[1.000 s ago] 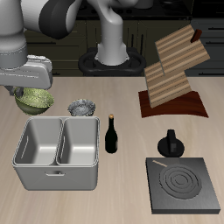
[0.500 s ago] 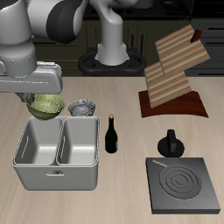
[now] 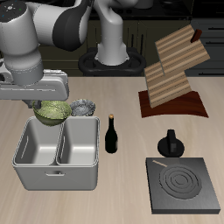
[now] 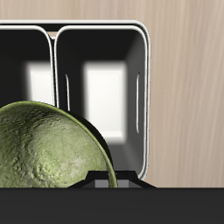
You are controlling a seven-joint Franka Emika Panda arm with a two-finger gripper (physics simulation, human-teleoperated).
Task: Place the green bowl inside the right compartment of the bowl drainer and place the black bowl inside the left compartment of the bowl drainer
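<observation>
My gripper is shut on the rim of the green bowl, a mottled olive bowl hanging tilted just above the back rim of the bowl drainer, close to its central wall. In the wrist view the green bowl fills the foreground, with the bowl drainer and its two empty wells below. The black bowl, mottled grey-white, rests on the table right behind the drainer, beside the held bowl.
A dark bottle stands beside the drainer. Farther along are a black stovetop, a small black moka pot and a wooden rack on a brown mat.
The arm has carried the green bowl sideways from beyond the drainer's outer end to above its back rim near the central wall.
</observation>
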